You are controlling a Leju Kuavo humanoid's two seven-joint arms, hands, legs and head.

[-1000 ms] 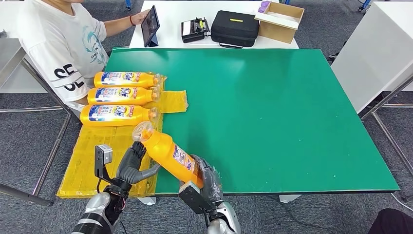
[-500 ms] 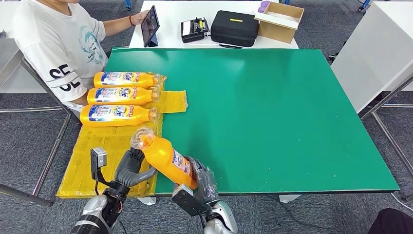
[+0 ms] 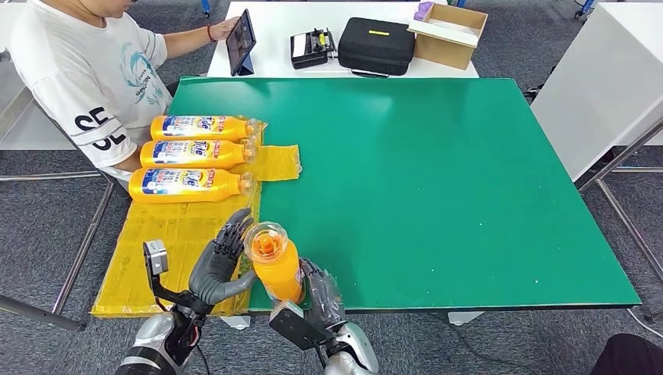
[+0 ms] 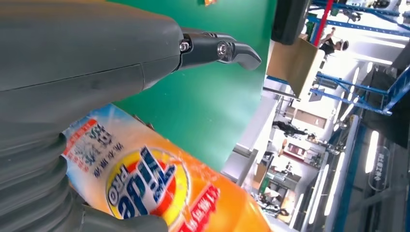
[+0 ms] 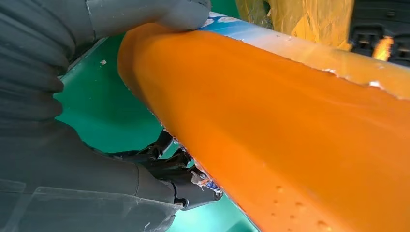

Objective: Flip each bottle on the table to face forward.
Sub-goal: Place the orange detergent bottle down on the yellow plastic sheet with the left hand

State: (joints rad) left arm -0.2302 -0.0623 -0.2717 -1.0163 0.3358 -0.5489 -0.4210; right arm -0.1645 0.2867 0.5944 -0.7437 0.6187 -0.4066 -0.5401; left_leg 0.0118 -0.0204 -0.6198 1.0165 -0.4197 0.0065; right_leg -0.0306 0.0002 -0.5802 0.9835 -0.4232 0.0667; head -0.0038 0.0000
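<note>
My right hand [image 3: 320,293] grips an orange detergent bottle [image 3: 277,269] by its lower body at the table's near edge. The bottle stands nearly upright, its clear cap toward the camera. My left hand [image 3: 217,264] is beside it with its fingers spread upward and its thumb against the bottle's side. In the left wrist view the bottle's label [image 4: 145,191] lies against my left hand [image 4: 87,53], whose fingers [image 4: 217,48] stay straight. In the right wrist view my right hand [image 5: 58,145] wraps the plain orange bottle [image 5: 290,130]. Three more bottles [image 3: 195,153] lie label up on a yellow sheet [image 3: 168,234].
The green table [image 3: 438,180] stretches away to the right. A person in a white shirt [image 3: 94,78] sits at the far left corner with a tablet [image 3: 241,41]. Behind, a white table carries a black case [image 3: 377,44] and a cardboard box [image 3: 449,33].
The held bottle has swung from leaning left to nearly upright, cap toward the camera. My left hand has risen beside it with its fingers still spread.
</note>
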